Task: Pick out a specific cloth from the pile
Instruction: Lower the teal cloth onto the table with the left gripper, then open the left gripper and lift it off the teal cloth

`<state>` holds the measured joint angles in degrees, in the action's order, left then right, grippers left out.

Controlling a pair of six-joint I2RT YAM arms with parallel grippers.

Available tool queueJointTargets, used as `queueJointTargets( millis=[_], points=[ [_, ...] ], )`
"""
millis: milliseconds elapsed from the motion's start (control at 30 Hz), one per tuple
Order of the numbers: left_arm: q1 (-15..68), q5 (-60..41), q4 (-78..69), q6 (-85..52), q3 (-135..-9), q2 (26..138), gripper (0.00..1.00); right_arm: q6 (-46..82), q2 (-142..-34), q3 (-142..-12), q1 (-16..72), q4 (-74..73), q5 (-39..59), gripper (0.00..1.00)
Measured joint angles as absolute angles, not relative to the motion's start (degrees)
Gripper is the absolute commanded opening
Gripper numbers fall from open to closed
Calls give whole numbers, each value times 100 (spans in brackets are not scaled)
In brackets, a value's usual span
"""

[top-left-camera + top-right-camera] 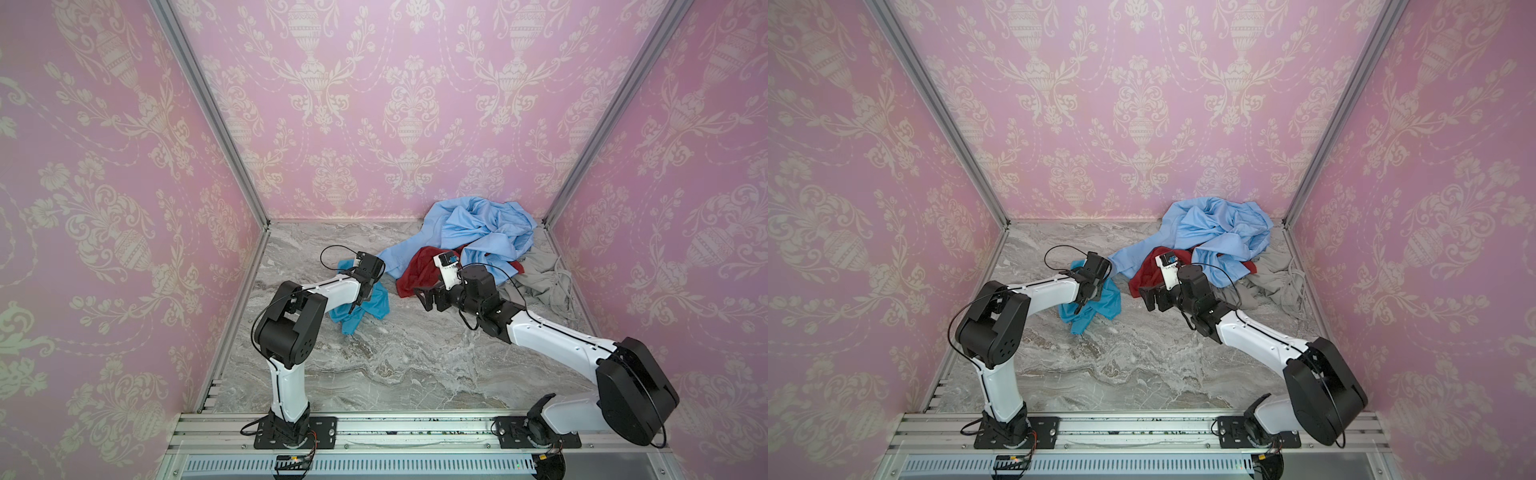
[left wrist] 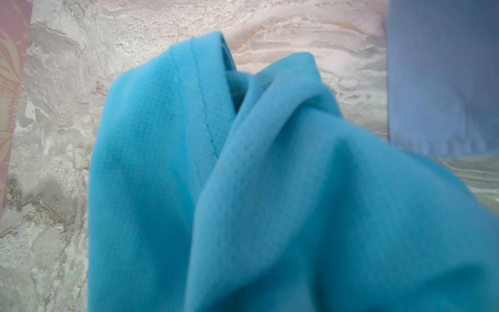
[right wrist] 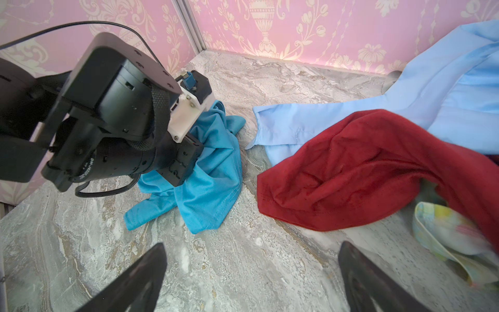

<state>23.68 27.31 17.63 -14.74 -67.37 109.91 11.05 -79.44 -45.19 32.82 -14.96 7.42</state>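
1. Turquoise-blue soft cloth [image 1: 368, 309] is pinched in the closed left gripper [image 1: 360, 301] and pulled up in a bunch, its lower folds on the grey marble tabletop [image 1: 395, 365].
2. It lies near the dark red cloth [image 1: 417, 272], apart from it.
3. Just before the dark red cloth, the right gripper [image 3: 252, 244] hangs with jaws wide, holding nothing.
4. Behind the dark red cloth lies the rest of the pile [image 1: 490, 249]: a pale sky-blue garment [image 1: 482, 226] and a grey cloth [image 1: 540, 278].
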Motion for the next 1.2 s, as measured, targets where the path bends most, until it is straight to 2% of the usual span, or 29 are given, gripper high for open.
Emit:
queueJointTargets(
  millis=[367,633,967,1200],
  points=[
    [1085,1898,2241,-1776,-7196,11006,0,1181,-7922,-4423,3260,-1645,746,100],
    [257,1402,2569,-1817,-8149,11393,0,1179,-7922,-4423,3221,-1645,744,100],
    [-410,1100,2961,-1750,-9231,12147,0,1177,-7990,-4425,3124,-1638,751,100],
    [-676,1076,3168,-1614,-9961,12610,0,1175,-8407,-4587,3081,-1553,823,100]
  ],
)
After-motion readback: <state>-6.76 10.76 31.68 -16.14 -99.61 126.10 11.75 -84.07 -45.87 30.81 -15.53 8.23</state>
